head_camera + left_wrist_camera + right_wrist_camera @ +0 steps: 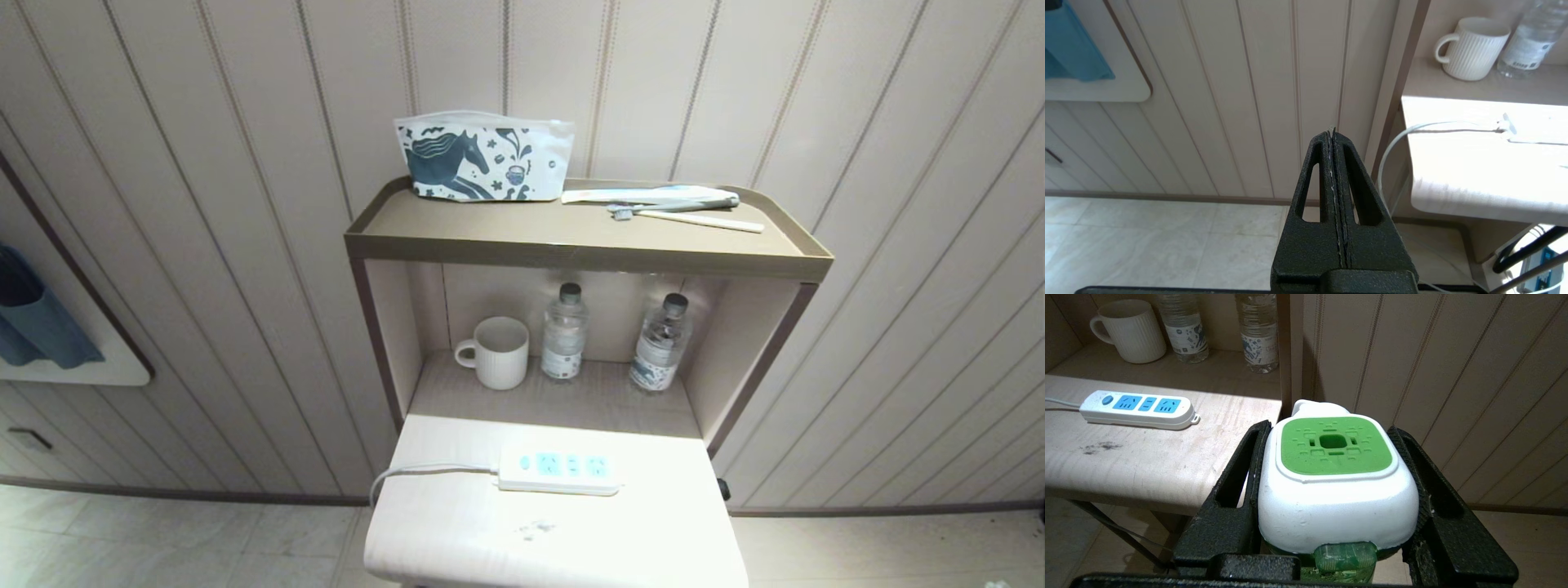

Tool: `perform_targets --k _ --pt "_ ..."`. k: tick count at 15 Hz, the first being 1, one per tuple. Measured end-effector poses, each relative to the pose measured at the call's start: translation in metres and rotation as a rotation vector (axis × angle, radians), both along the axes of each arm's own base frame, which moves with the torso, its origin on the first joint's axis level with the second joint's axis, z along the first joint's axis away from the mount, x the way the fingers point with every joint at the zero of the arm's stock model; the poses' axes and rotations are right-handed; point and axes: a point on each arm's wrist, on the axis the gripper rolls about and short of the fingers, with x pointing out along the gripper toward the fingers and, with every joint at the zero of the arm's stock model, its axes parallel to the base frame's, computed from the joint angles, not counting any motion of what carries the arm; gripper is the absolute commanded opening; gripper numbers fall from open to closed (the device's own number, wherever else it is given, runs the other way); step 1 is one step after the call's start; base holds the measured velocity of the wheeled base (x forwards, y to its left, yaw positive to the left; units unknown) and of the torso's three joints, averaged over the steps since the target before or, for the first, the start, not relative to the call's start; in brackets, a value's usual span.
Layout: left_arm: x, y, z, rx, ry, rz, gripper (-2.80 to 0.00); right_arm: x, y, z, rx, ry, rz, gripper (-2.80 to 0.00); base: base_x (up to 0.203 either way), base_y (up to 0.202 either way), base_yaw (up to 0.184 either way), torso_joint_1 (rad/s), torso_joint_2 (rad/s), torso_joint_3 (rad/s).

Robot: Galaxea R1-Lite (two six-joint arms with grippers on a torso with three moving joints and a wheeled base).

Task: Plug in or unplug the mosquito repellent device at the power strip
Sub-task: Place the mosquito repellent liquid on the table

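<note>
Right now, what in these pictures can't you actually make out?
- Mosquito repellent device: its plug pins, hidden by its own body in the right tool's grip.
- Power strip: socket holes washed out by glare in the head view.
- Both arms: outside the head view.
- Bottle labels: print too small.

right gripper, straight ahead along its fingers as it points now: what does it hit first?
Probably the panelled wall. The right gripper, shut on the mosquito repellent device, points just past the table's edge; the power strip lies off to the side. Depth is unclear.
</note>
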Motion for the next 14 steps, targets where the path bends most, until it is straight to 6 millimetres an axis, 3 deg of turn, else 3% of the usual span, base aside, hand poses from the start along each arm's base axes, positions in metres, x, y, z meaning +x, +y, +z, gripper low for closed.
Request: perform_targets --k 14 --pt "0.0 0.0 0.0 0.001 0.0 0.0 -2.8 0.0001 0.0 0.0 0.001 0.001 0.0 -2.8 0.0 0.0 0.0 -0.223 0.49 0.269"
